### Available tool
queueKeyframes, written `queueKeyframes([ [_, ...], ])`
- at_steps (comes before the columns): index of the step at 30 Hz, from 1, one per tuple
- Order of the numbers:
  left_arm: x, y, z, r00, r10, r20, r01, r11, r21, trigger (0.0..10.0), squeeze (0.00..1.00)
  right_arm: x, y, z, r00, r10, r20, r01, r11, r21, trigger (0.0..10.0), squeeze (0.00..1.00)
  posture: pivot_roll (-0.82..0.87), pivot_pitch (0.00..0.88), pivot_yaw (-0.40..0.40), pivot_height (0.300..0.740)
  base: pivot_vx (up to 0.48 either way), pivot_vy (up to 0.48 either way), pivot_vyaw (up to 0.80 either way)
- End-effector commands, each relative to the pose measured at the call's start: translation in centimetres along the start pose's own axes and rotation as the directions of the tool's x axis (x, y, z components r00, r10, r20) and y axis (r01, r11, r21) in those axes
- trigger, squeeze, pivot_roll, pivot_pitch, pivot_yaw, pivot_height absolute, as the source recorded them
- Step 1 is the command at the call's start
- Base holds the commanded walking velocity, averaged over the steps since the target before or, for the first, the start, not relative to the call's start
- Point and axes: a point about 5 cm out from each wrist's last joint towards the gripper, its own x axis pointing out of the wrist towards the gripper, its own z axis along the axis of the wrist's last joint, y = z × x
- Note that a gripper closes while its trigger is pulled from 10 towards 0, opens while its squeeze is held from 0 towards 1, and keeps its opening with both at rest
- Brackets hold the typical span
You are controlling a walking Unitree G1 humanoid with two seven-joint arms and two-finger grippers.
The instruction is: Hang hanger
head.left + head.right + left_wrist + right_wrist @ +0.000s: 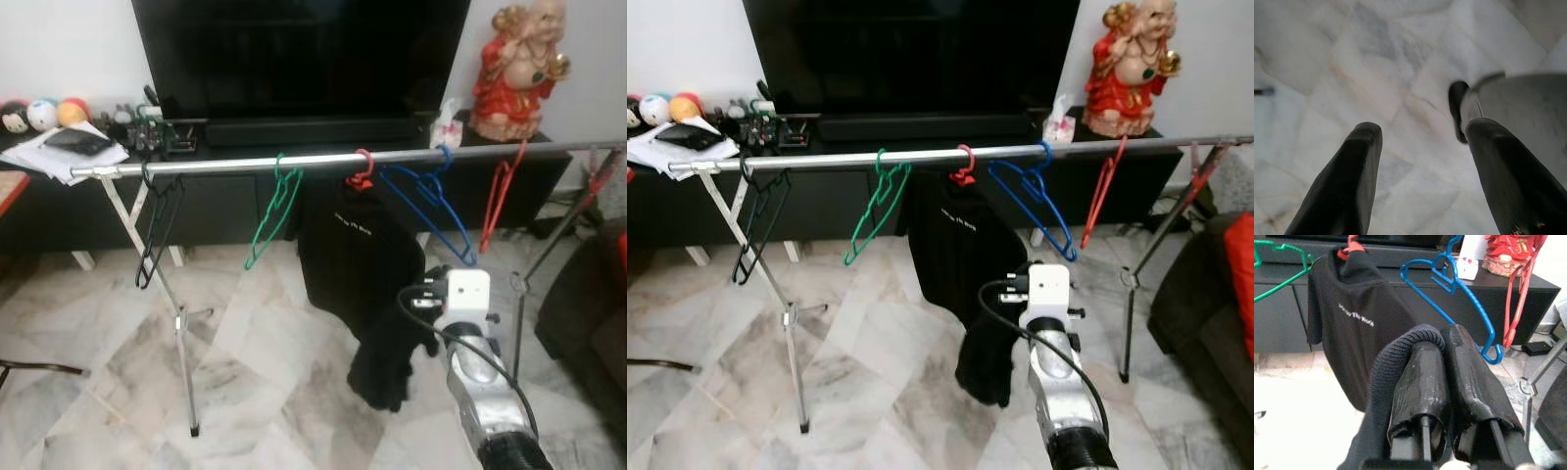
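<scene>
A silver rail (pixel 225 164) spans the rack and carries a black hanger (pixel 157 230), a green hanger (pixel 274 211), a blue hanger (pixel 431 206) and a red hanger (pixel 500 201). Between green and blue, a black T-shirt (pixel 358 255) with white lettering hangs on a red hanger hook (pixel 361 174). My right arm (pixel 480 372) reaches toward the shirt's lower edge. In the right wrist view my right gripper (pixel 1442 340) is shut on a fold of dark ribbed cloth (pixel 1386 367) that wraps one finger. My left gripper (pixel 1420 161) hangs open over the marble floor, holding nothing.
Behind the rack stand a low black cabinet (pixel 225 211) and a large TV (pixel 294 59), with a red and gold statue (pixel 517 69) and papers (pixel 69 152) on top. The rack's legs (pixel 181 343) splay on the marble floor. A dark sofa (pixel 593 323) is at the right.
</scene>
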Motion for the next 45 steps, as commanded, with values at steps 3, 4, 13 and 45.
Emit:
queueKeyframes([
  [3,0.01,-0.69,-0.37,1.000,-0.021,-0.013,0.021,1.000,-0.012,10.0,0.00,0.10,-0.90,0.53,0.999,-0.027,0.028,0.027,1.000,0.002,10.0,0.00,-0.08,0.000,0.003,0.740,0.282,0.000,0.00],
  [4,0.01,-0.69,-0.38,1.000,-0.021,-0.013,0.021,1.000,-0.012,10.0,0.00,0.09,-0.90,0.52,0.999,-0.027,0.028,0.027,1.000,0.002,10.0,0.00,-0.08,0.000,0.003,0.740,0.285,0.000,0.00],
  [13,0.00,-0.69,-0.38,1.000,-0.017,-0.011,0.017,1.000,-0.012,10.0,0.00,0.06,-0.91,0.54,0.999,-0.027,0.029,0.026,1.000,0.003,10.0,0.00,-0.08,0.000,0.000,0.740,0.281,0.000,0.00],
  [45,0.01,-0.72,-0.30,1.000,-0.011,-0.004,0.011,1.000,0.015,10.0,0.00,0.15,-1.08,0.63,0.999,-0.026,0.029,0.026,1.000,-0.004,10.0,0.00,-0.08,0.000,-0.007,0.740,0.000,-0.119,0.00],
])
